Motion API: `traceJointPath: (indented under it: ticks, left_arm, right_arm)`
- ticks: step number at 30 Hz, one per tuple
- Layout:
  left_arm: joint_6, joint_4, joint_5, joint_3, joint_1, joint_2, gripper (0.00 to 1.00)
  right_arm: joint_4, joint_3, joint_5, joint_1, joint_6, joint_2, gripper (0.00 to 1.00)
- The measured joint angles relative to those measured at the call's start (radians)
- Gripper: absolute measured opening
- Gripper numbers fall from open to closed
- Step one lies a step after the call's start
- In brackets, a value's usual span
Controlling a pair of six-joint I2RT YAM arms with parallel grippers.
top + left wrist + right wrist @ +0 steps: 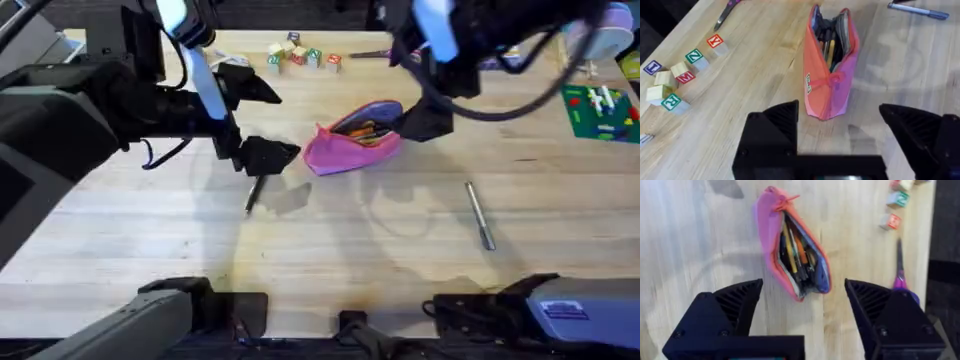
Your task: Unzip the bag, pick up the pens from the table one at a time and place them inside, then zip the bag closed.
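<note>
The pink bag (355,137) lies mid-table, its zipper open and several pens showing inside. It also appears as the bag (830,70) and the bag (795,250) in the wrist views. A black pen (253,193) lies on the table (330,250) just in front of my left gripper (280,122). A silver pen (480,215) lies to the right, also seen as the silver pen (917,11). The left gripper (840,130) is open and empty, facing the bag's closed end. My right gripper (418,100) hovers at the bag's open end, and this right gripper (802,305) is open and empty.
Lettered wooden blocks (300,55) sit at the back of the table, also seen as blocks (675,75). Purple-handled scissors (900,265) lie behind the bag. A green board (600,110) with small pieces is at the far right. The table's front half is mostly bare wood.
</note>
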Motion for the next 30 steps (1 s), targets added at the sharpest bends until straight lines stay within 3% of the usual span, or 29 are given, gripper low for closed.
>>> traceJointPath:
  ticks: [4,15,21,30]
  left_arm:
    - [0.000,0.000,-0.003,0.000,0.000,0.000,0.993]
    - [0.000,0.000,-0.015,0.000,0.000,0.000,0.993]
    - [0.000,0.000,-0.022,0.000,0.000,0.000,0.994]
    - [0.000,0.000,-0.023,0.000,0.000,0.000,0.992]
  right_arm:
    - [-0.001,0.000,0.001,-0.059,0.099,-0.104,0.997]
    - [-0.005,-0.017,0.001,-0.176,0.286,-0.248,0.998]
    - [0.054,-0.170,0.020,-0.200,0.331,-0.341,0.998]
    - [0.092,-0.344,0.200,-0.215,0.570,-0.467,0.997]
